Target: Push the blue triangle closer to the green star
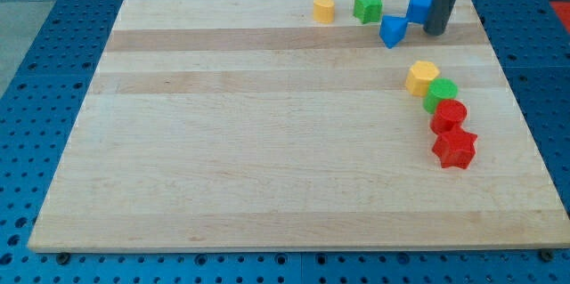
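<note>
The blue triangle lies near the view's top right of the wooden board. The green star sits just up and left of it, a small gap apart. My tip is at the end of the dark rod, just right of the blue triangle and not touching it. A blue block stands behind the rod, partly hidden by it, up and right of the triangle.
A yellow block sits left of the green star. Lower at the right runs a touching chain: a yellow hexagon, a green round block, a red round block and a red star.
</note>
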Available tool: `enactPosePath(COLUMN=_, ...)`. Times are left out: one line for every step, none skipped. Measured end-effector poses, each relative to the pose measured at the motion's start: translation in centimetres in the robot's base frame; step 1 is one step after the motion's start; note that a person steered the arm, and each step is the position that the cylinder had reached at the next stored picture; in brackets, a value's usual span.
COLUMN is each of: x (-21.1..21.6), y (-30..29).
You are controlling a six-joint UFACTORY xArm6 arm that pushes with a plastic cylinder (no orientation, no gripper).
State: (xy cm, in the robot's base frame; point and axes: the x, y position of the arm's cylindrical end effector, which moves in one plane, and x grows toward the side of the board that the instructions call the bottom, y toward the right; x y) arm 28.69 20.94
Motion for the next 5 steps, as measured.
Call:
enactPosePath(x=0.0, y=-1.4)
enactPosePath(x=1.1, y=-2.5)
enactPosePath(x=2.2, y=-3.8)
enactPosePath(x=2.7, y=-4.9)
enactPosePath(x=2.7, y=-6.3)
